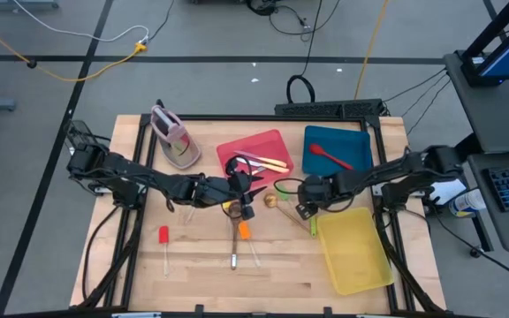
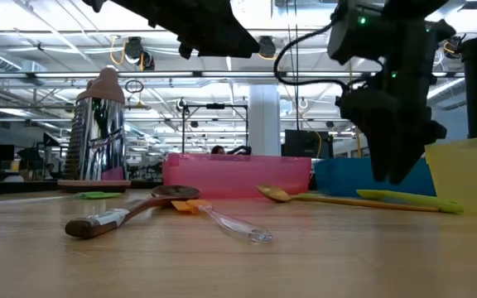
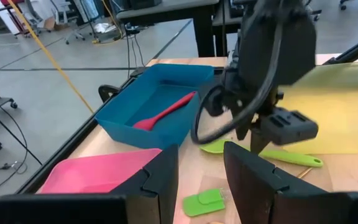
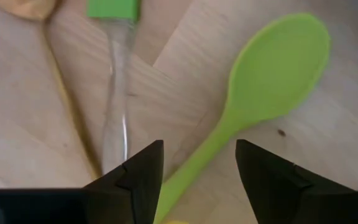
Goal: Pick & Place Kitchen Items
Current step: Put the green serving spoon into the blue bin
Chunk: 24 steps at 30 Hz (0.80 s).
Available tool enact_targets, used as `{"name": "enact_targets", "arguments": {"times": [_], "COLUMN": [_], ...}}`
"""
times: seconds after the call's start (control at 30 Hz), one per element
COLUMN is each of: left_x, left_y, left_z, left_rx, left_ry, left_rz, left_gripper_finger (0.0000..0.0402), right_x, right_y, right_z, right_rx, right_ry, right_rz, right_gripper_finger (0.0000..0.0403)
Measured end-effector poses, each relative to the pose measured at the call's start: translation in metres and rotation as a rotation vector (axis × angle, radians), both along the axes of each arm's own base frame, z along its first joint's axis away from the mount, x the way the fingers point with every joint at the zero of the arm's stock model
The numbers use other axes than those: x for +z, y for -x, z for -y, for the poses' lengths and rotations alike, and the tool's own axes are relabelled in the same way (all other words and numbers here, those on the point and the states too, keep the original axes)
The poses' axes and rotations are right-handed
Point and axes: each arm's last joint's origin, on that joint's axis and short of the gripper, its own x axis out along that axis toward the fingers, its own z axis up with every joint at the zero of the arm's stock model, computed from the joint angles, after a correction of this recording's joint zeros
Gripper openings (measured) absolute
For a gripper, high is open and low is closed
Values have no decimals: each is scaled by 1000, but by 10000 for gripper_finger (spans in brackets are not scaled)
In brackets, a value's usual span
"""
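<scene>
A green spoon (image 4: 272, 68) lies flat on the wooden table beside the yellow tray (image 1: 356, 256). My right gripper (image 4: 199, 155) points down over it, open, one finger on either side of the spoon's handle (image 4: 194, 158) and just above it (image 2: 392, 170). Next to the spoon lie a clear-handled piece with a green head (image 4: 117, 93) and a brown wooden spoon (image 4: 67, 106). My left gripper (image 3: 201, 165) hangs open and nearly level over the table's middle (image 1: 253, 190), by the red tray's near edge, with nothing between its fingers.
The red tray (image 1: 259, 152) holds slim cream-and-yellow pieces, and the blue tray (image 1: 336, 146) a red spoon (image 3: 166, 112). The pink-grey stand (image 1: 173, 137) is at the far left. A red-headed piece (image 1: 163, 237), an orange-headed one (image 1: 244, 231) and a brown-handled one (image 2: 114, 219) lie nearer the front.
</scene>
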Motion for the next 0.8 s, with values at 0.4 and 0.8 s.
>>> {"name": "enact_targets", "arguments": {"times": [0.4,0.8], "left_x": [-1,-1], "left_y": [0,0], "left_z": [-1,-1], "left_rx": [-2,-2], "left_ry": [-17,-16], "left_rz": [-14,-18], "left_gripper_finger": [131,131], "right_x": [-26,-34], "right_y": [7,14], "right_z": [10,12], "right_rx": [-70,-17], "right_ry": [-2,24], "right_rz": [-46,-65], "right_gripper_finger": [191,88]}}
